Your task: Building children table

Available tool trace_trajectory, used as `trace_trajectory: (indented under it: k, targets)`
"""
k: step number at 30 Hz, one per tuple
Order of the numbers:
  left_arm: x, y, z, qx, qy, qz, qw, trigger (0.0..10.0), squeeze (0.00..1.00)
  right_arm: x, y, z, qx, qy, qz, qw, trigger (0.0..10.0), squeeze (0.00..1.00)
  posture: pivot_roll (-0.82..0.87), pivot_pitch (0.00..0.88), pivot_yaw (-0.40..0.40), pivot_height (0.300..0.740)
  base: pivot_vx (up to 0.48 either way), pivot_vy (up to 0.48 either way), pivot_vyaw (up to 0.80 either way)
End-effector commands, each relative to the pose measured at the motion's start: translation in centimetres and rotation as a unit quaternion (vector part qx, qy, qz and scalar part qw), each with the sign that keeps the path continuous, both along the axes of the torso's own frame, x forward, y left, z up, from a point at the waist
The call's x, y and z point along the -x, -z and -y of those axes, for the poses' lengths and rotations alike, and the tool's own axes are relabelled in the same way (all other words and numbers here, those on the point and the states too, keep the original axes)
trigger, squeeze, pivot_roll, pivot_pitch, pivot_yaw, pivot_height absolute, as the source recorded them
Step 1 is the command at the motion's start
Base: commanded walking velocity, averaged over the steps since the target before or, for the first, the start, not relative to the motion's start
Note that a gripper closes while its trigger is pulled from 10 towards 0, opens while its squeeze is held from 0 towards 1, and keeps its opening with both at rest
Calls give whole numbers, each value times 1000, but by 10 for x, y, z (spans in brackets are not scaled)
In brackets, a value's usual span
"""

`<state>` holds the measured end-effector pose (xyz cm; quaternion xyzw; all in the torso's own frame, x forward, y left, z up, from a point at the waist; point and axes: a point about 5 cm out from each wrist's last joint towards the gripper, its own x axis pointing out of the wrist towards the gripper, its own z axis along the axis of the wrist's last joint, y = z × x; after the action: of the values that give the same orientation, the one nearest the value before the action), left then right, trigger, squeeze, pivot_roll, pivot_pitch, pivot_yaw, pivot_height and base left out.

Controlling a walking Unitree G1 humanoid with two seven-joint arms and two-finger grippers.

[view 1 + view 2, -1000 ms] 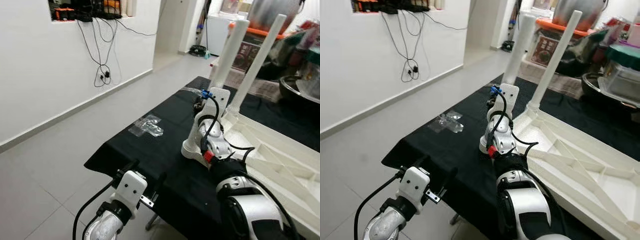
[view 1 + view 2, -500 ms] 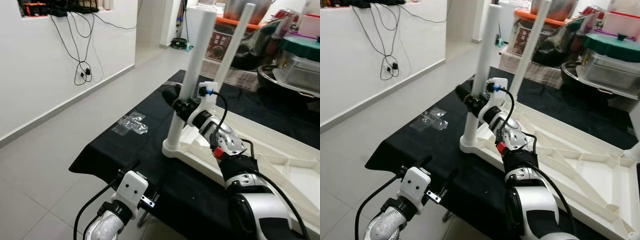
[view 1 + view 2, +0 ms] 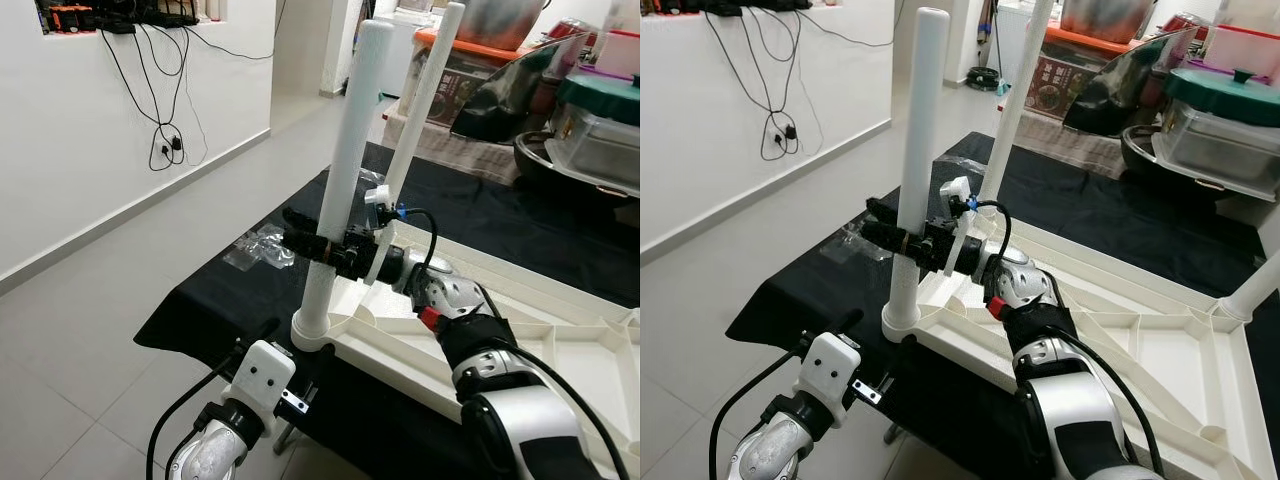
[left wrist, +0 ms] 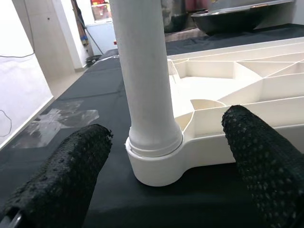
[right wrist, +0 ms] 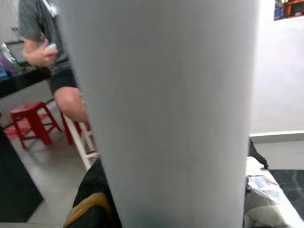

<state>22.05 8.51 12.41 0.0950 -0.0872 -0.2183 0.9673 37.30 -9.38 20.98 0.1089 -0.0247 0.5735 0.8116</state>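
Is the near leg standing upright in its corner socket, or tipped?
Upright. The near leg rises straight from the round corner socket of the upturned tabletop, with the right gripper clamped around it.

table leg hides most of the seated person.

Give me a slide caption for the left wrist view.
Open left gripper facing the base of the white table leg on the upturned tabletop.
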Motion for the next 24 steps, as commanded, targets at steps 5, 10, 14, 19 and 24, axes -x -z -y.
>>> trace_trajectory:
  k: [5, 10, 14, 19, 24]
  targets:
    - [0, 2, 1, -3, 2, -7, 1000, 10000, 0, -14, -4, 2, -19, 124, -20, 992, 0, 0, 71, 13, -139, 740, 0, 0, 0]
    - [0, 3, 1, -4, 3, -8, 1000, 10000, 0, -35, 11, 30, 63, 432, -49, 898, 0, 0, 63, 10, -133, 740, 0, 0, 0]
    - [-1, 3, 1, -5, 5, -8, 1000, 10000, 0, -36, 24, 56, 127, 570, -72, 808, 0, 0, 59, 12, -128, 740, 0, 0, 0]
    - [-1, 3, 2, -5, 5, -8, 1000, 10000, 0, -31, 31, 74, 139, 651, -73, 743, 0, 0, 64, 14, -131, 740, 0, 0, 0]
    - [-1, 3, 2, -6, 5, -7, 1000, 10000, 0, -27, 31, 71, 112, 689, -90, 711, 0, 0, 66, 12, -135, 740, 0, 0, 0]
